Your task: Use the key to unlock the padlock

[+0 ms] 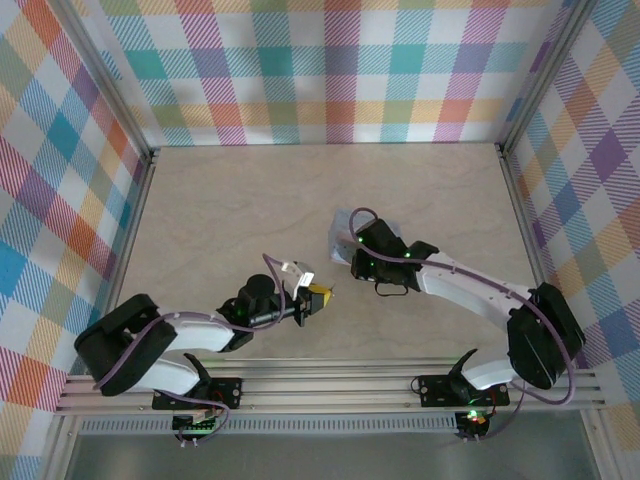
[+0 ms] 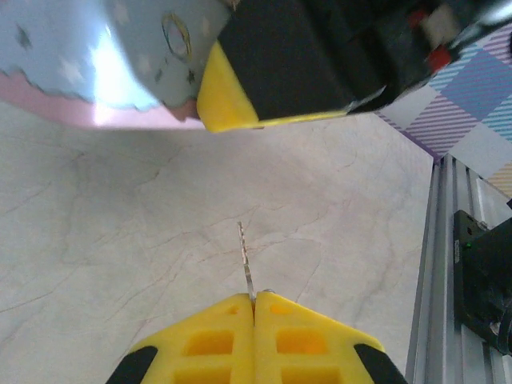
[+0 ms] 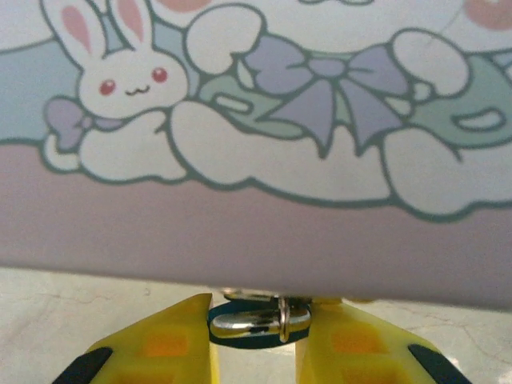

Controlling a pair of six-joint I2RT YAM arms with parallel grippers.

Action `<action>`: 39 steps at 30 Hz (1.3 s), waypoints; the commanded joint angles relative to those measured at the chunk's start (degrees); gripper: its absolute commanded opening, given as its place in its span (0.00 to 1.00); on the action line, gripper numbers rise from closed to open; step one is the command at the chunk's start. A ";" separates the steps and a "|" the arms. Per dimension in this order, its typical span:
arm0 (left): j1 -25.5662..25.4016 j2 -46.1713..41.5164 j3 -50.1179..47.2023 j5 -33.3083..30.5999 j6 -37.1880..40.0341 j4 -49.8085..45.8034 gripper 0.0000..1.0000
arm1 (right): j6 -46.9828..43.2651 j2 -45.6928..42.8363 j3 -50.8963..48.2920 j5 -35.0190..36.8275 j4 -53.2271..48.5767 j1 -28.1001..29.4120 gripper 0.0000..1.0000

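The tiny thin metallic key (image 2: 246, 258) sticks out forward from my left gripper (image 2: 254, 298), whose yellow pads are shut on its head, low over the table. In the top view the left gripper (image 1: 322, 296) sits left of centre and points towards the right arm. The padlock (image 3: 250, 323), shiny metal over a dark blue-teal body, hangs under the edge of the tin box (image 3: 264, 120). My right gripper (image 3: 254, 322) is shut on the padlock, with a yellow pad against each end. Seen from above, the right gripper (image 1: 352, 258) is at the box's near edge.
The pale blue cartoon-printed tin box (image 1: 341, 232) stands near the table's middle. The left wrist view has the right gripper's yellow-and-black finger (image 2: 240, 88) just ahead, the box (image 2: 96, 64) beside it, and an aluminium rail (image 2: 436, 264) at the right. Plaid walls enclose the table.
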 commanded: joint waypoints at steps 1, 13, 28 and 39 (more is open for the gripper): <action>-1.42 4.66 0.79 1.21 -2.12 10.49 0.00 | 1.49 -2.38 2.18 -2.11 -1.34 -0.79 0.00; -1.80 18.27 5.82 3.48 -2.49 23.89 0.00 | 1.50 -4.65 2.02 -7.59 -3.30 -3.36 0.00; -1.12 24.94 12.43 6.20 -4.54 24.77 0.00 | 2.33 -6.00 0.87 -13.68 -3.31 -6.90 0.00; -0.48 27.81 14.67 7.44 -5.50 24.90 0.00 | 1.85 -5.08 0.16 -16.63 -3.49 -8.99 0.00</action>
